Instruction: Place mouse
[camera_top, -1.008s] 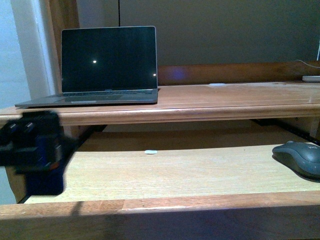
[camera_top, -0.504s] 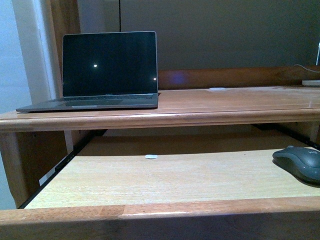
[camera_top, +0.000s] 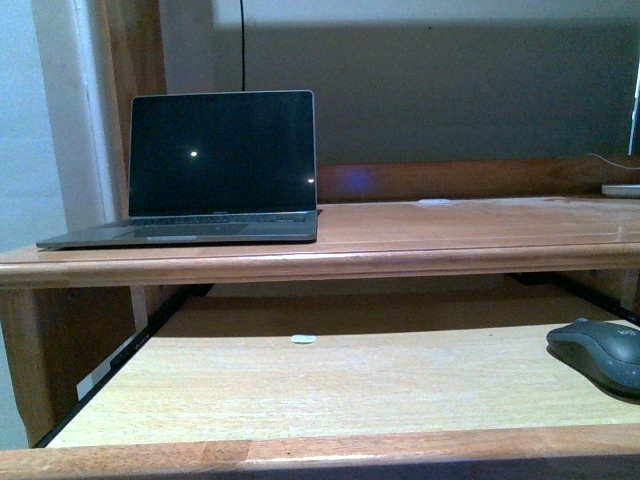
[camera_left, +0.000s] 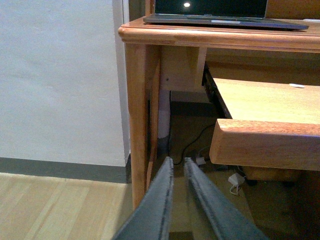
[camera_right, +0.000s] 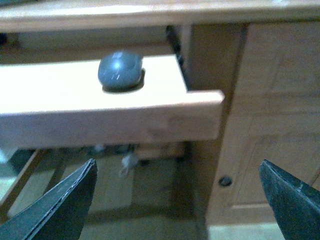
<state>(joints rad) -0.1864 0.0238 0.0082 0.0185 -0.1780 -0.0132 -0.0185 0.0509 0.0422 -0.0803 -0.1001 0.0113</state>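
The dark grey mouse (camera_top: 601, 352) lies on the pull-out wooden tray (camera_top: 330, 385) at its right end, partly cut off by the front view's edge. The right wrist view also catches the mouse (camera_right: 120, 70) resting near the tray's corner (camera_right: 200, 112). My right gripper (camera_right: 177, 170) is open, below and in front of the tray, with nothing between its fingers. My left gripper (camera_left: 178, 160) is shut and empty, low beside the desk's left leg (camera_left: 140, 120). Neither gripper shows in the front view.
An open laptop (camera_top: 215, 165) with a dark screen stands on the desk top (camera_top: 450, 235) at the left. A small white dot (camera_top: 303, 339) lies on the tray. Cables and a white plug (camera_left: 235, 180) lie on the floor under the desk. A cabinet door (camera_right: 270, 125) stands right of the tray.
The left arm, seen dark at the front view's left edge a second ago, has left that view. The camera has tilted slightly, so the desk and laptop sit lower in the picture.
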